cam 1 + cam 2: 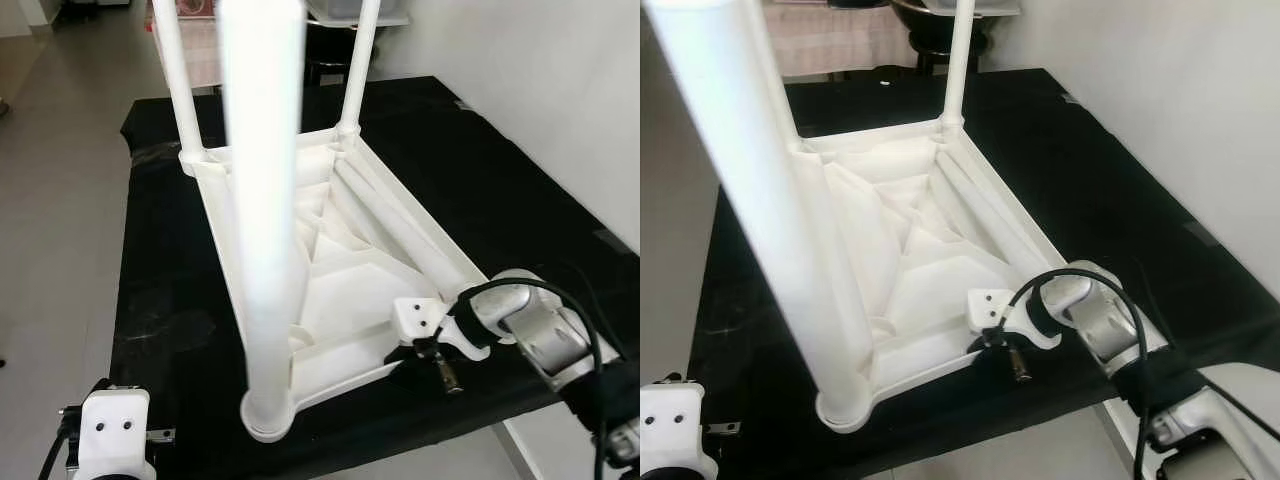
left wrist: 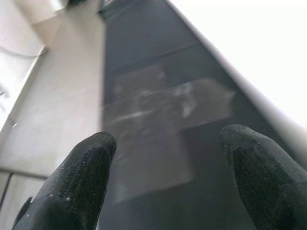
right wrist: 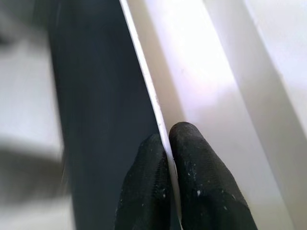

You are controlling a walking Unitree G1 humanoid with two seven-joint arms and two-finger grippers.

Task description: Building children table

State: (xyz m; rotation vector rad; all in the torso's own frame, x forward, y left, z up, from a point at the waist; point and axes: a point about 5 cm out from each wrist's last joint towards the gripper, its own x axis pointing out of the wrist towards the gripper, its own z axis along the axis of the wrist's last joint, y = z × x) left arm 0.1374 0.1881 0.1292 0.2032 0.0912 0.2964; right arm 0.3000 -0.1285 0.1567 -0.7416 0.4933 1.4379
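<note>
Right arm [image 1: 545,335]: silver cylindrical segments, white moulded wrist housing [image 1: 420,318] with 2 small dark screw holes, black cable [image 1: 1080,280] looping over the forearm, black band at the elbow.
Left arm: white wrist housing [image 1: 115,430] with 2 dark holes, black cable beside it.
Left gripper [image 2: 168,182]: 2 black textured fingers, rounded tips.
Right gripper [image 3: 168,143]: 2 black textured fingers, faint pale specks.

Room: tiled floor [image 1: 60,200], white wall [image 1: 540,90].

The white plastic table [image 1: 330,250] lies upside down with 3 legs [image 1: 262,200] upright and 1 leg [image 1: 400,225] lying inside it.
</note>
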